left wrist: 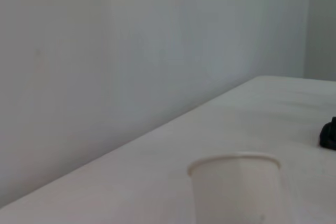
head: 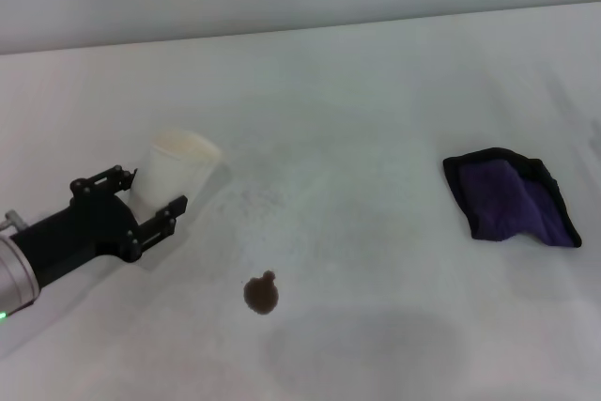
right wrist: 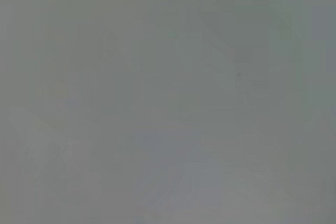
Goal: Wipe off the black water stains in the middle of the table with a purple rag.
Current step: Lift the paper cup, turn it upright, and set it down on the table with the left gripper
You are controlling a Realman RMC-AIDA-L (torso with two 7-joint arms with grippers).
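Purple rag (head: 512,197) far right of left tool (head: 153,202) gripping cup (head: 177,169).

Right wrist view shows only grey blur — the paper cup (left wrist: 234,190) is cut off below in the left wrist view.

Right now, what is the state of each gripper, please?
Left gripper: jaws around the cup, clamped on it.
Right gripper: not in view.
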